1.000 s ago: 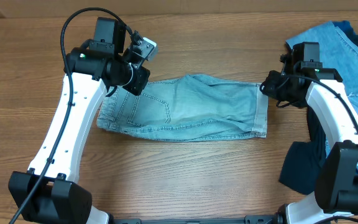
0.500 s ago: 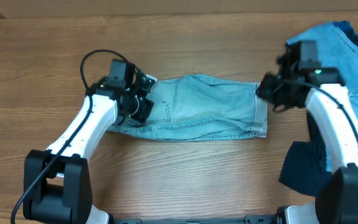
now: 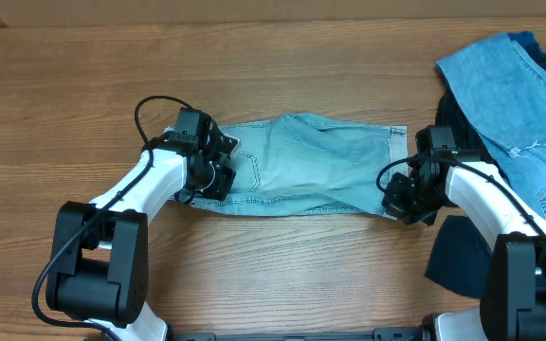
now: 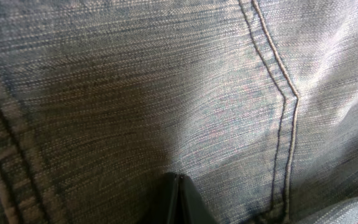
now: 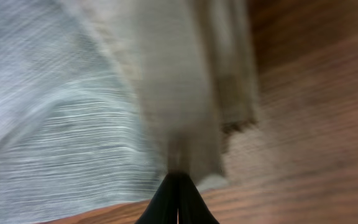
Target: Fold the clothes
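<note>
The pale light-blue denim shorts (image 3: 311,166) lie flat across the middle of the table, waistband to the left, hems to the right. My left gripper (image 3: 218,173) is low on the waistband end. In the left wrist view its fingers (image 4: 178,186) are shut and their tips press on flat denim (image 4: 166,81) beside a stitched seam. My right gripper (image 3: 393,197) is at the shorts' near right hem corner. In the right wrist view its fingers (image 5: 178,180) are shut, and the frayed hem (image 5: 185,93) rises straight from their tips.
Medium-blue ripped jeans (image 3: 510,95) lie piled at the back right. Dark navy cloth (image 3: 458,256) lies under and beside my right arm at the right edge. The wooden table (image 3: 64,95) shows on the left and along the front.
Both arms have dropped low. The left gripper came down from above the waistband's far corner onto the near side of the waistband end. The right gripper moved from the far hem corner to the near hem corner.
</note>
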